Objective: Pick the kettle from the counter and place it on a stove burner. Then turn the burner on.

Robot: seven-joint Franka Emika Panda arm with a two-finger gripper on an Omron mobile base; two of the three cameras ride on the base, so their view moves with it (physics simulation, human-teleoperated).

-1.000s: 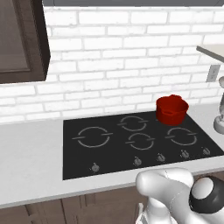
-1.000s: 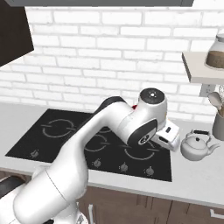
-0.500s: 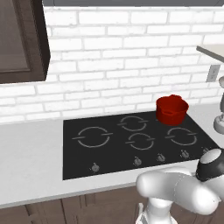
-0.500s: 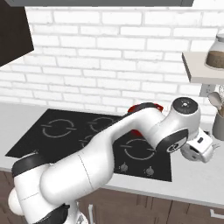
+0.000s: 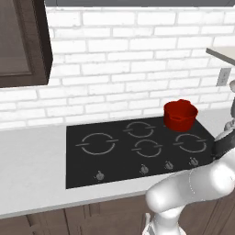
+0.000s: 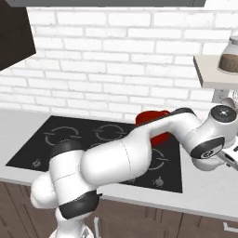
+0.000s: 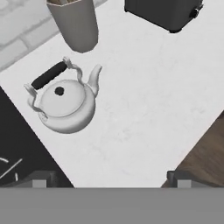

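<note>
In the hand view the small silvery-white kettle (image 7: 63,103) stands upright on the pale grey counter (image 7: 144,109), with a dark lid knob and a dark grip on its arched handle. Its spout points toward the upper right. My gripper (image 7: 111,179) hangs above the counter, open, its two tips wide apart and empty; the kettle lies ahead and toward the left tip. The black cooktop (image 5: 137,147) carries the largest burner circle (image 5: 97,143) at its left. My arm's wrist (image 6: 216,139) reaches out past the cooktop's right end.
A red pot (image 5: 180,114) sits on the back right burner. Beyond the kettle are a pale tall cup (image 7: 76,24) and a dark toaster (image 7: 164,13). The cooktop's edge (image 7: 17,148) is close to the kettle. A wall shelf holds a jar (image 6: 230,56).
My arm has swung right, from over the cooktop's front to the counter beyond its right end. The hand now covers the kettle in the right base view.
</note>
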